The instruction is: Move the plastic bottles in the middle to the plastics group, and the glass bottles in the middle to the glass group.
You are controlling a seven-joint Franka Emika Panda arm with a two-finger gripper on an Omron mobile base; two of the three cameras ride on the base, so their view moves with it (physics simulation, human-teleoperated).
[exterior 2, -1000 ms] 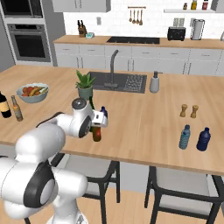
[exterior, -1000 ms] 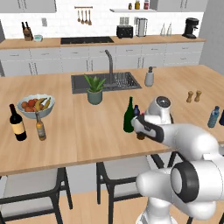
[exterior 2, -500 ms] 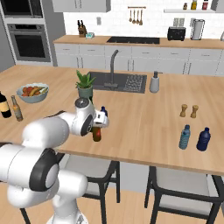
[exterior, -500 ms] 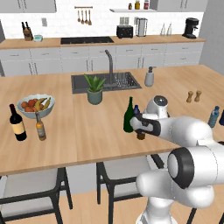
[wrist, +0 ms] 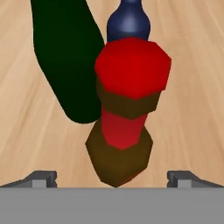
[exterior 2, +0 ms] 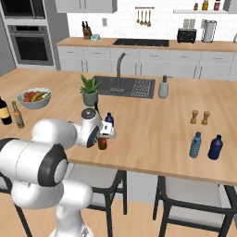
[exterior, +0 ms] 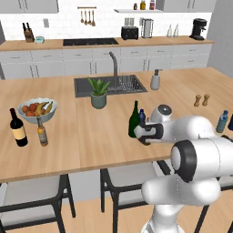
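In the hand view my gripper point(wrist: 113, 179) is open, its fingertips point(wrist: 41, 178) wide apart on either side of the brown bottle with a red cap point(wrist: 127, 109), which stands just below without touching them. The dark green wine bottle point(wrist: 70, 57) and the small deep-blue bottle point(wrist: 129, 24) stand right behind it. In the left base view the gripper point(exterior: 143, 134) hovers beside the green bottle point(exterior: 134, 119) and the deep-blue bottle point(exterior: 142, 116). The brown bottle point(exterior 2: 102, 143) shows under the hand. The black wine bottle point(exterior: 18, 128) and amber bottle point(exterior: 42, 132) stand far left; the light-blue bottle point(exterior 2: 196, 145) and darker blue bottle point(exterior 2: 215, 147) stand far right.
A fruit bowl point(exterior: 36, 109) sits by the glass group. A potted plant point(exterior: 98, 93), the sink point(exterior: 113, 84) and a soap dispenser point(exterior: 155, 80) lie behind the middle bottles. Two shakers point(exterior: 201, 100) stand to the right. Stools point(exterior: 127, 182) are tucked under the counter's near edge.
The hand has edged slightly closer over the brown bottle. Its jaws stay wide open and no bottle has moved.
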